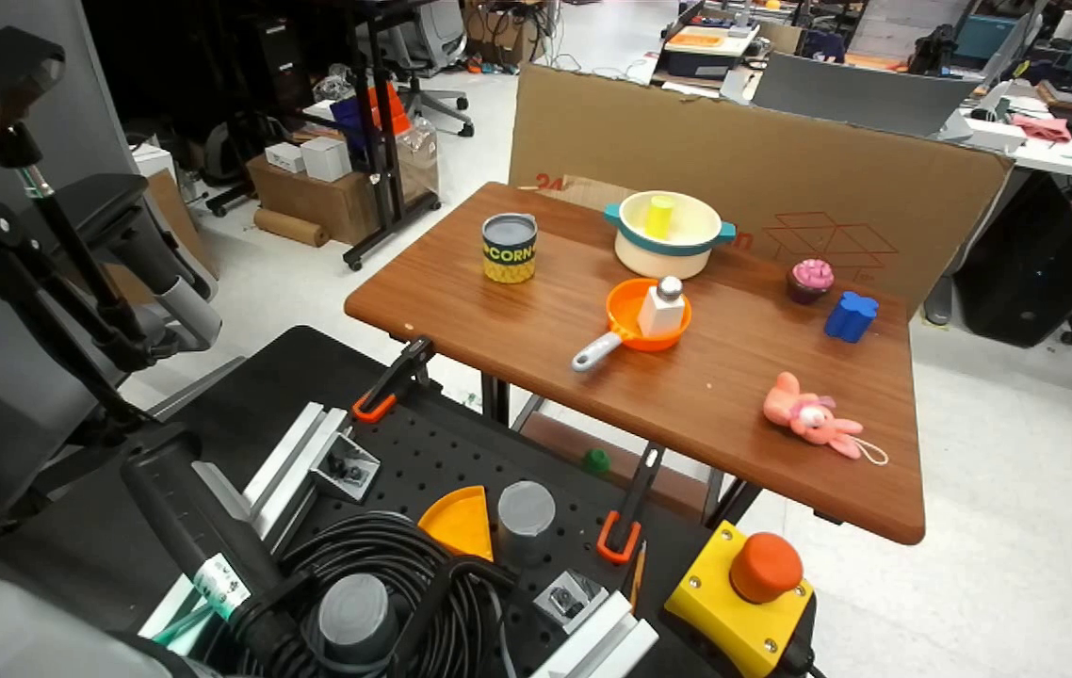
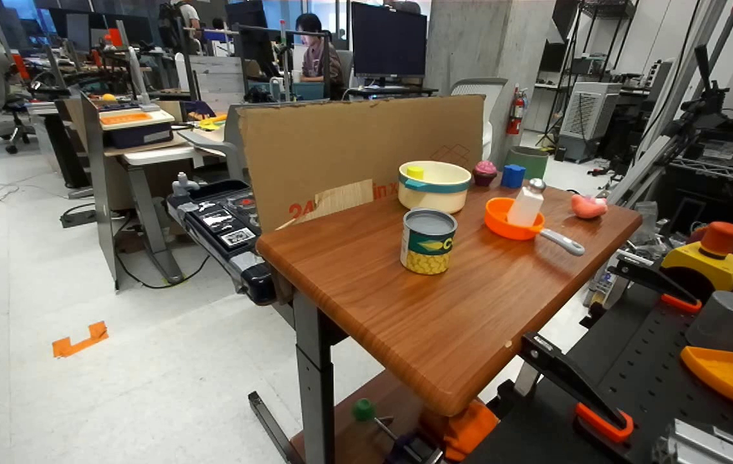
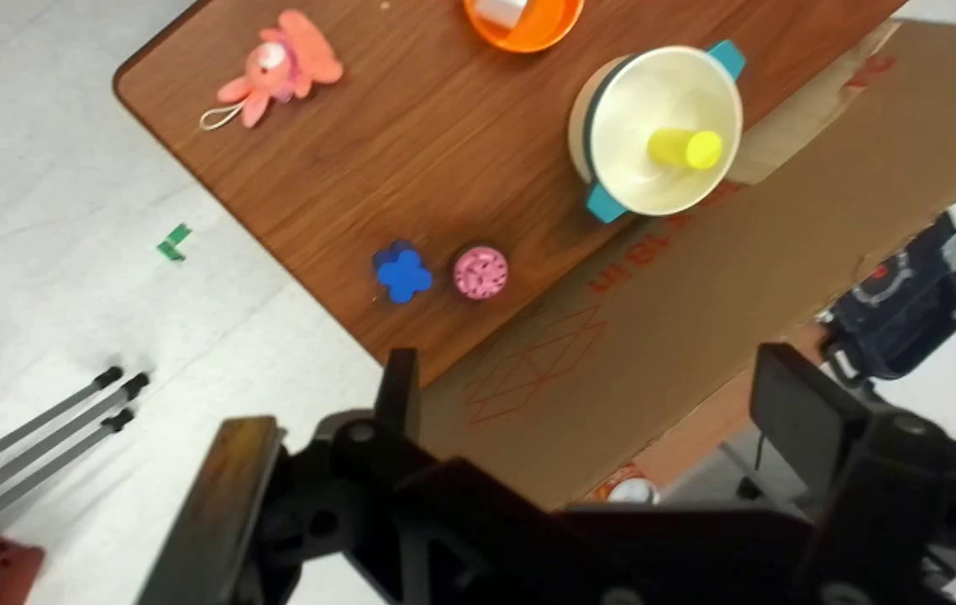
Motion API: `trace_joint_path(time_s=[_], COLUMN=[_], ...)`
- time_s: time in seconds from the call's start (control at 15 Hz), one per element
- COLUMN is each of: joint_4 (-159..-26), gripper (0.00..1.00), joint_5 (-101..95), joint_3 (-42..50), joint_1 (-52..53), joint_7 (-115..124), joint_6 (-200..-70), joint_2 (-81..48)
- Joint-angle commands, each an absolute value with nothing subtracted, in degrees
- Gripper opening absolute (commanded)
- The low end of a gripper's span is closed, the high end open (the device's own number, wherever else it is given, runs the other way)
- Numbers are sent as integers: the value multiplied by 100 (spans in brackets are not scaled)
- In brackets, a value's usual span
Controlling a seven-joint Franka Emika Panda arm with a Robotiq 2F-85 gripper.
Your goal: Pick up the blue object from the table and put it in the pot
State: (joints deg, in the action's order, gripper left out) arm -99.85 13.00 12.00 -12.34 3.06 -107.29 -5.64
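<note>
Blue object point(image 3: 404, 276) is standing near a corner of the table point(image 1: 564, 297), just beside the pink-topped cupcake point(image 1: 811, 277) but apart from it. In the wrist view the hand point(image 3: 589, 391) is showing its fingers point(image 3: 804, 416) spread wide apart. Farther along past the cupcake, the pot point(image 1: 654, 262), cream with teal handles, is holding a yellow cylinder point(image 3: 684, 149); whether it is touching the cardboard sheet point(image 1: 885, 188), these angles are leaving unclear. An orange pan point(image 1: 625, 303) is carrying a shaker point(image 1: 661, 313), a corn can point(image 1: 510, 250) is standing upright, and a pink toy point(image 1: 811, 412) is lying near another corner.
</note>
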Motion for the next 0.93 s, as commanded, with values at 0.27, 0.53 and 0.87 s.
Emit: trace_joint_path(time_s=[0.27,0.53,0.87], joint_4=[-10449,-10385,-10237], gripper=[100,100,100], joint_5=[-942,-1554,-813], joint_3=[1249,1252,1148], joint_1=[-993,-954,-974], joint_7=[2019,2743,2592], joint_6=[-12111,-12163,-11841], joint_2=[-674,-811,-947])
